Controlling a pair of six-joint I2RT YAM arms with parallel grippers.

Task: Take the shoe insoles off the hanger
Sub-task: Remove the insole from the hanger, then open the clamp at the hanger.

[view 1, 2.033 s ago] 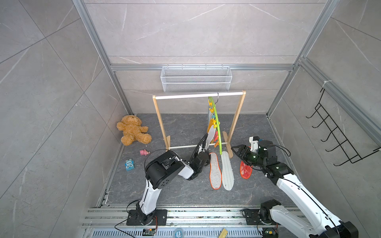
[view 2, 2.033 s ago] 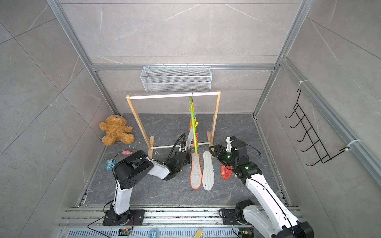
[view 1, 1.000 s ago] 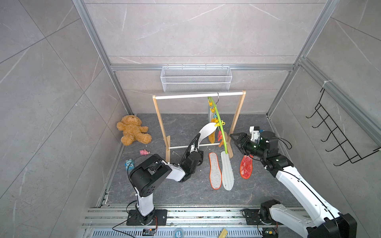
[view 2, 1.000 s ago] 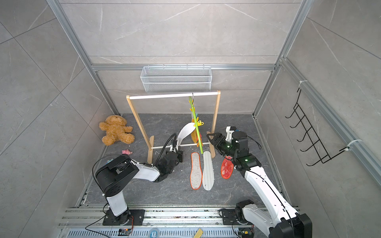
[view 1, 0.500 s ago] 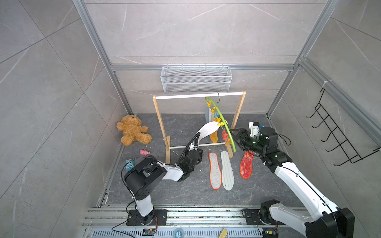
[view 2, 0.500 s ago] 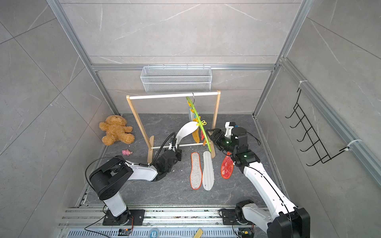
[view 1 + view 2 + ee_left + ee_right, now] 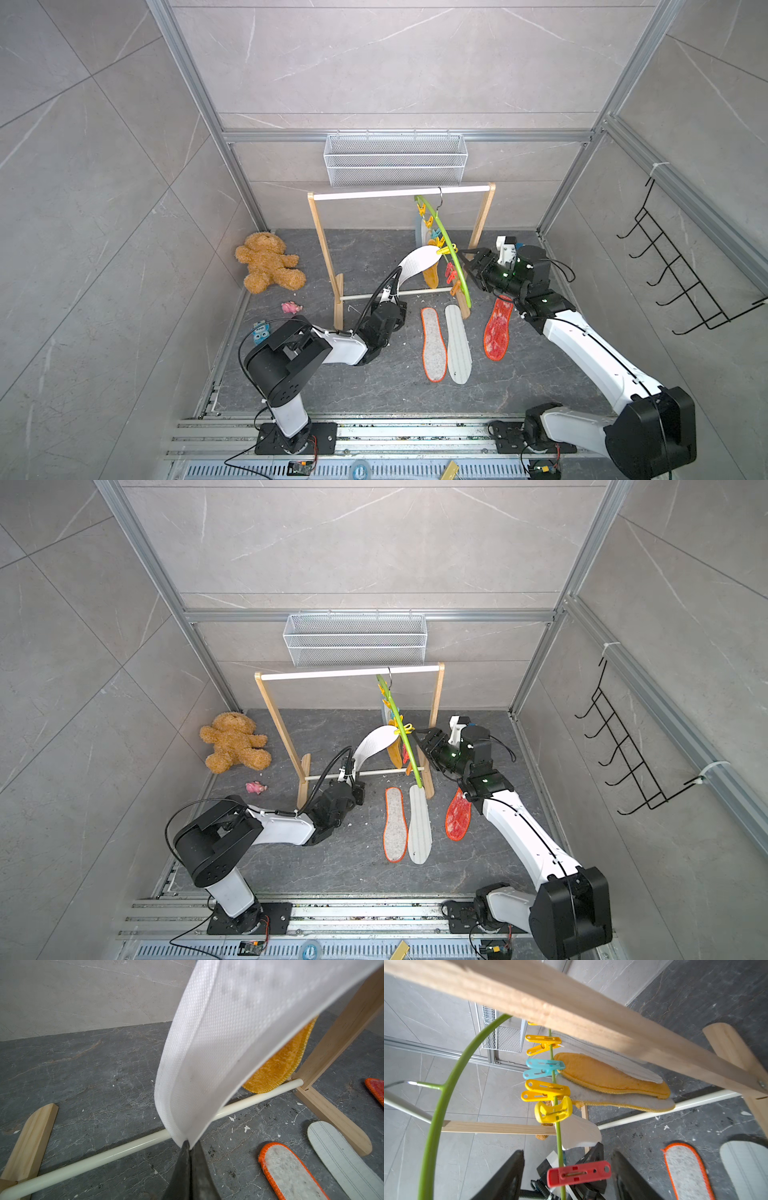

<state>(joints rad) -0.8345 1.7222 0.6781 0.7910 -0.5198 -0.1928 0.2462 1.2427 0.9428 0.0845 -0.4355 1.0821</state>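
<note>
While left claw (image 7: 189, 1145) pinches white insole (image 7: 218, 1043) edge | right claw (image 7: 566, 1154) spread either side of red clip (image 7: 578, 1174)

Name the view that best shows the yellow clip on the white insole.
Right wrist view: the yellow clip sits close and sharp, gripping the white insole. Both top views show only a tiny yellow speck on the hanger; the left wrist view misses it.

Left claw (image 7: 190, 1145), right claw (image 7: 568, 1153) black; white links, black joints, looped cables.
</note>
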